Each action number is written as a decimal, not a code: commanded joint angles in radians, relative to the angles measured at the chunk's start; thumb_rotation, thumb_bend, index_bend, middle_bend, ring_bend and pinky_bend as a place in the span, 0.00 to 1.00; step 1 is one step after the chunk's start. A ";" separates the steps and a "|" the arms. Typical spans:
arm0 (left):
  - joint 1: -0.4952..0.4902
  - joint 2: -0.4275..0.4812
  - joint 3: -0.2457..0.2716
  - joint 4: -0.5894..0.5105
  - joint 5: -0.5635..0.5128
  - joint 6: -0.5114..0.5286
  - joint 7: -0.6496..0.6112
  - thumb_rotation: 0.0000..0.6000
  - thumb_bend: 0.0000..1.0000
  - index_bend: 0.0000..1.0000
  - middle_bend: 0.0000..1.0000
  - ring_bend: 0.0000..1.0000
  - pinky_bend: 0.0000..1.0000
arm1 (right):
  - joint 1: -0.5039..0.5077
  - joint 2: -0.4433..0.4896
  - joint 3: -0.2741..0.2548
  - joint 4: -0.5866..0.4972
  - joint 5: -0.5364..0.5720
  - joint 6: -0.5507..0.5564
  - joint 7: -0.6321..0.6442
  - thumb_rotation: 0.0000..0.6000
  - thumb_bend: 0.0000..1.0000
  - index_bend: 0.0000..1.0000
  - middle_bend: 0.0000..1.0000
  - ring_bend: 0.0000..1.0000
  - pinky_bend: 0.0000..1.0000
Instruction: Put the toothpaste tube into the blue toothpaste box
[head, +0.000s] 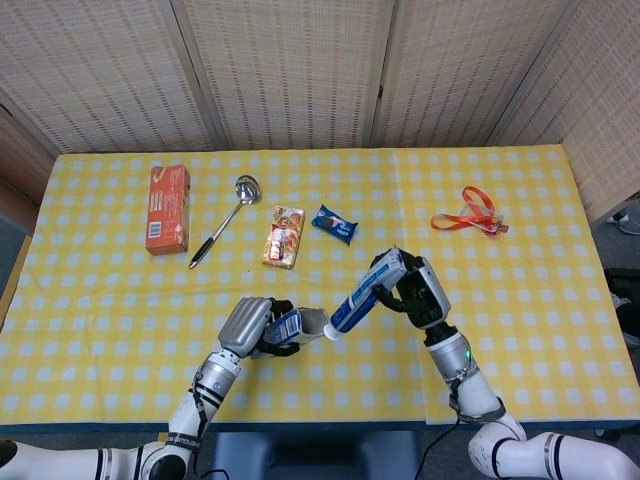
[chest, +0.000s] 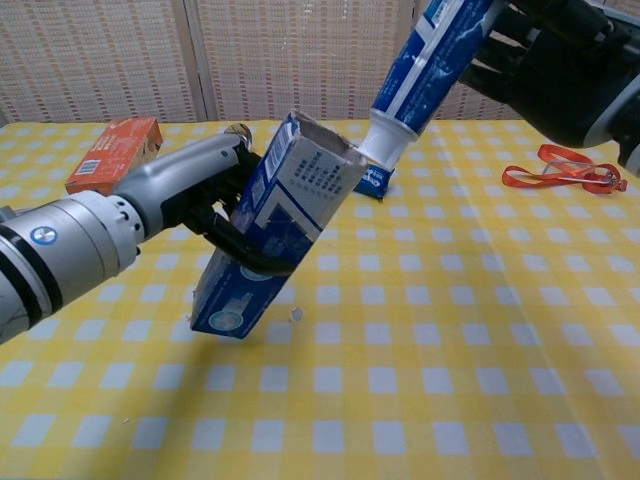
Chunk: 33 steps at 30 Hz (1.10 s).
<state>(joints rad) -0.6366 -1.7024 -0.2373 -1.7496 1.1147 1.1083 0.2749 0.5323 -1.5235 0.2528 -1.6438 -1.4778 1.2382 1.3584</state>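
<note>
L hand (chest: 200, 205) grips the blue box (chest: 275, 235) around its middle, lifted off the table (chest: 450, 400) and tilted, open end up and toward the R. Its bottom end hangs farthest from the chest cam, above the yellow check cloth. R hand (chest: 570, 80) holds the toothpaste tube (chest: 430, 60) by its upper part, tube slanting down to the L, white cap (chest: 383, 150) right at the box's open mouth; can't tell if the cap is touching the rim or just above it. Tube body is all outside the box. In the head view the box (head: 285, 326) and tube (head: 362, 290) meet near the front-middle of the table, L hand (head: 250, 325) and R hand (head: 420, 292) on either side.

Farther back: a blue snack pack (head: 334, 224), an orange snack packet (head: 284, 237), a metal ladle (head: 224, 220), an orange carton (head: 167, 208) far L, and an orange lanyard (head: 470, 214) on the R side
</note>
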 joint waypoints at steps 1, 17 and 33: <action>-0.002 -0.004 0.004 0.007 0.006 0.008 0.006 1.00 0.13 0.66 0.67 0.57 0.56 | 0.002 -0.001 0.003 0.010 0.000 0.003 -0.013 1.00 0.62 0.78 0.66 0.82 0.87; -0.016 -0.039 0.002 0.034 -0.017 0.026 0.022 1.00 0.13 0.66 0.67 0.56 0.58 | 0.026 -0.047 0.002 0.079 0.001 -0.021 0.025 1.00 0.62 0.78 0.66 0.81 0.87; -0.022 -0.015 -0.021 0.010 -0.102 -0.033 -0.047 1.00 0.13 0.63 0.67 0.55 0.60 | 0.034 -0.029 0.015 0.062 0.002 -0.024 0.079 1.00 0.62 0.78 0.66 0.81 0.87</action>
<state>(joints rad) -0.6580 -1.7177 -0.2581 -1.7391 1.0128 1.0759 0.2286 0.5649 -1.5522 0.2680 -1.5834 -1.4773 1.2152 1.4361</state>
